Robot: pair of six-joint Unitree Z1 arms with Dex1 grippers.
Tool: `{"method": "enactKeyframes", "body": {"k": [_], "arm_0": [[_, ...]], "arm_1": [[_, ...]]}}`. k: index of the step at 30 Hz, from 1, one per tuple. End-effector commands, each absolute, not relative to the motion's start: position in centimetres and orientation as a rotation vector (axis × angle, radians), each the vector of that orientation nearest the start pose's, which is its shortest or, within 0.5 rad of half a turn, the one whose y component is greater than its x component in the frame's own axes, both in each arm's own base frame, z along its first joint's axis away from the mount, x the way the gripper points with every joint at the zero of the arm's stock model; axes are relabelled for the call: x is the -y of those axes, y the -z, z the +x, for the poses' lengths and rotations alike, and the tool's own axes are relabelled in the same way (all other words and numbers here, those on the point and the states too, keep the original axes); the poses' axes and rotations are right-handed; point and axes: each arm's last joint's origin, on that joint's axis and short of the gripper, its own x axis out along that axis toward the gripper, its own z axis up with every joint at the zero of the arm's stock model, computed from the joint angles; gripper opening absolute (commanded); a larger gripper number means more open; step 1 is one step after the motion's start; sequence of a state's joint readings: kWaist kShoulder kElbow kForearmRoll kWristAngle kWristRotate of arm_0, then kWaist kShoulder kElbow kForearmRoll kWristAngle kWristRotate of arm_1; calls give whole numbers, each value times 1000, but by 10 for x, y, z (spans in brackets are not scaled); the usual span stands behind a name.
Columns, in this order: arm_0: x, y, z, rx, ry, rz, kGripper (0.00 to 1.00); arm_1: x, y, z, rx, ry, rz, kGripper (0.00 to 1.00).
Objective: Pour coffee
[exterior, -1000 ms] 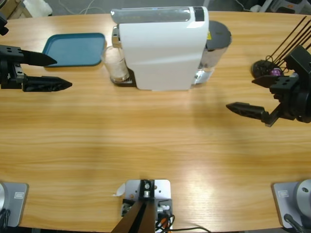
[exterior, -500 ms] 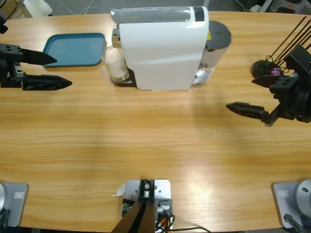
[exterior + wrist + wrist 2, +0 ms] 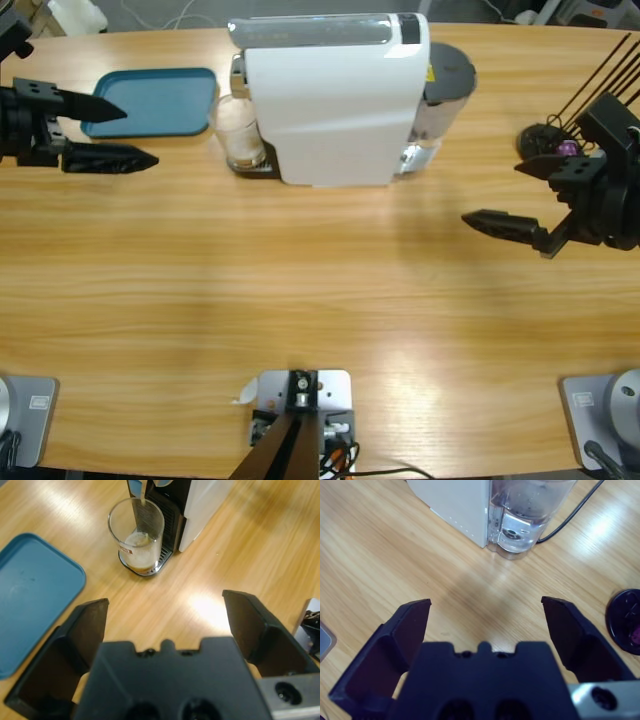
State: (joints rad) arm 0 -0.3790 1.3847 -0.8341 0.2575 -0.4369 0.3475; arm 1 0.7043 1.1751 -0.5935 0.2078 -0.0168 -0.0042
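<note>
The left pincer (image 3: 112, 134) is spread wide and holds nothing, its arm reaching in slanted downward from the side edge beyond the blue tray (image 3: 155, 100), pointed toward the white coffee machine (image 3: 335, 100). The right pincer (image 3: 510, 195) is likewise wide apart and empty, hovering over bare bench (image 3: 300, 290) on the machine's water-tank side, near a black holder of sticks (image 3: 545, 140). The coffee (image 3: 141, 569) lies shallow in the clear glass tumbler (image 3: 240, 130), standing upright on the machine's drip tray under the spout, between machine and tray.
</note>
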Motion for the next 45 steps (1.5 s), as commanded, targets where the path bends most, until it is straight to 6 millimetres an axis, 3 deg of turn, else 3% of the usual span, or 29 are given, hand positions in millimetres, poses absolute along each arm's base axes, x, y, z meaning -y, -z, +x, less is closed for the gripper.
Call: {"method": "enactKeyframes", "body": {"k": [1,15,29,45], "arm_0": [[117,-283,234,-672,951,322,1000],[134,-265,273,-558,1052,436,1000],[150,-236,310,-561,1086,452,1000],[166,-223,328,-572,1136,438,1000]], "arm_1": [[-111,-264,130,-793,-651,-313,1000],[-120,-256,140,-847,-648,-323,1000],[-125,-251,144,-905,-667,-328,1000],[-129,-245,149,-942,-665,-345,1000]]}}
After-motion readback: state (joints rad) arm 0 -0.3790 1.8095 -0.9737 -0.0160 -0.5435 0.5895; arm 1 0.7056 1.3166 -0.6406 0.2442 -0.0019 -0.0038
